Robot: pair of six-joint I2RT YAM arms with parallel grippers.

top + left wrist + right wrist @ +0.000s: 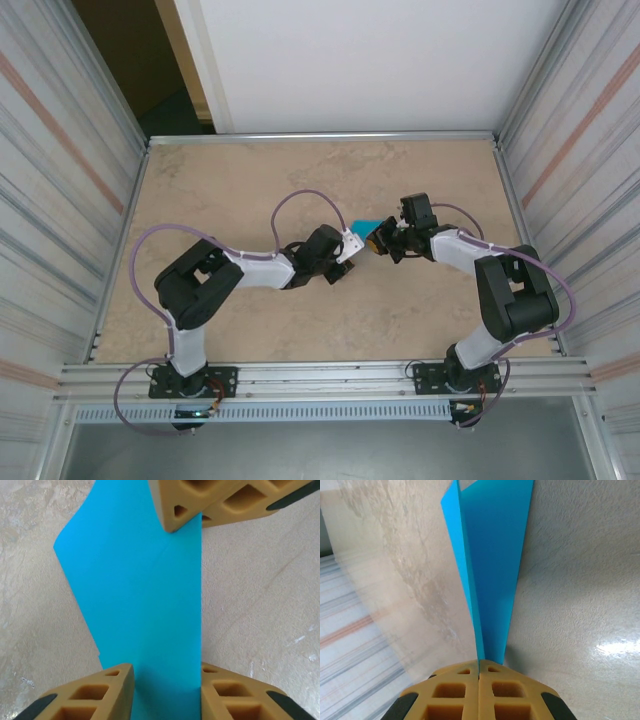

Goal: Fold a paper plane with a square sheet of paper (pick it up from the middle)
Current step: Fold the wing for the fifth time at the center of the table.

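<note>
The turquoise sheet of paper [363, 226] is folded into a narrow, tapering paper plane shape and held off the table at one end. My right gripper [479, 661] is shut on its narrow end, and two layers fan out from the pads [492, 555]. In the left wrist view the paper [145, 595] runs down between my left gripper's [167, 667] fingers, which stand apart at its two long edges. The right finger [220, 685] touches the straight edge. The right gripper's tan fingertips [185, 505] pinch the far end. Seen from above, both grippers [352, 243] [383, 240] meet nose to nose.
The beige marbled table [250, 180] has a metal rim, with striped curtains [60, 170] close on both sides. An aluminium rail [320, 378] runs along the near edge by the arm bases. Purple cables [300, 200] loop above each arm.
</note>
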